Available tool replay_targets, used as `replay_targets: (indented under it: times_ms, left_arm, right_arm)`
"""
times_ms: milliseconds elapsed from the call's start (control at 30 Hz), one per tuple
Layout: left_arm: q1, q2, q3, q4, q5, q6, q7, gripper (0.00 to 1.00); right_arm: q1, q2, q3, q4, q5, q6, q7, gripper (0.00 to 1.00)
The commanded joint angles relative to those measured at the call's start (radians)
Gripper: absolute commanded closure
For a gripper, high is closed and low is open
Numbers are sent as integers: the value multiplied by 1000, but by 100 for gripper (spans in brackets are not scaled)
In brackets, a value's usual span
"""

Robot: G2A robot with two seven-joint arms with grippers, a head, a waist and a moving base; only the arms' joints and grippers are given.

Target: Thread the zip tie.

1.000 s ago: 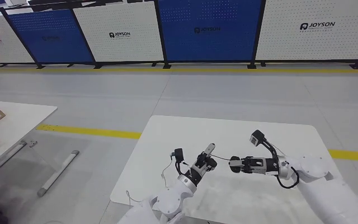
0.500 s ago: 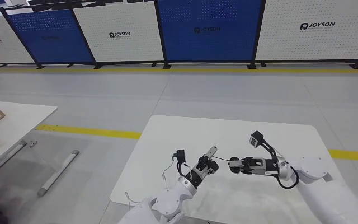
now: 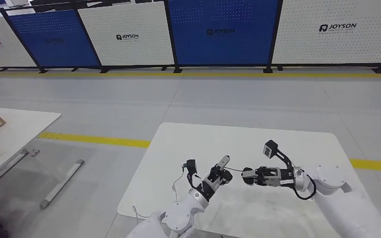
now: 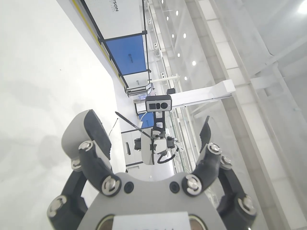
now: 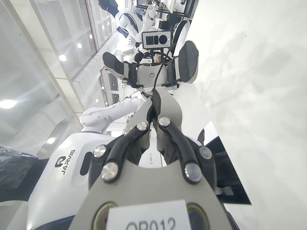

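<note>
The left gripper (image 3: 222,168) is located above the near part of the white counter (image 3: 250,140), toward its middle; its fingers (image 4: 96,132) are spread wide, released, with nothing between them; the right gripper (image 3: 246,175) is located just beside it, facing it, at about the same height above the counter; the right gripper is clenched on the zip tie (image 3: 236,170), its two fingertips pressed together on one end of the thin black strap; the zip tie is clear of the counter surface, carried in the air; it runs nearly straight from the right gripper's fingertips toward the left gripper; in the left wrist view its free end points up and away from the right gripper and appears in line with the gap between the spread fingers; whether the tip touches either finger cannot be told; neither gripper touches the counter; a second counter (image 3: 24,128) stands at the far left, well apart; a yellow floor line (image 3: 95,140) runs behind both counters; blue and white perforated panels (image 3: 223,33) stand in a row along the far side of the floor
</note>
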Motion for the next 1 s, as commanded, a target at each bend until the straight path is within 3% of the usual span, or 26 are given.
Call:
replay_targets:
  times_ms: [0,200,333,367,400,667,967]
  left_arm:
    - [-1,-4,2,2,0,-5,-6,0]
    - [3,-12,-7,-1,-2,-24,-7,0]
    - [8,-14,-14,3,17,-9,-19,71]
    - [10,-15,-13,5,30,-10,-17,93]
    - [13,-16,-12,6,38,-12,-17,100]
    - [19,-21,-12,31,156,-76,-18,100]
    - [29,-27,-20,41,192,-89,-38,100]
  right_arm:
    - [0,0,0,0,0,0,0,100]
    - [0,0,0,0,0,0,0,100]
    - [0,0,0,0,0,0,0,100]
    - [0,0,0,0,0,0,0,100]
    - [0,0,0,0,0,0,0,100]
    - [0,0,0,0,0,0,0,100]
    - [0,0,0,0,0,0,0,100]
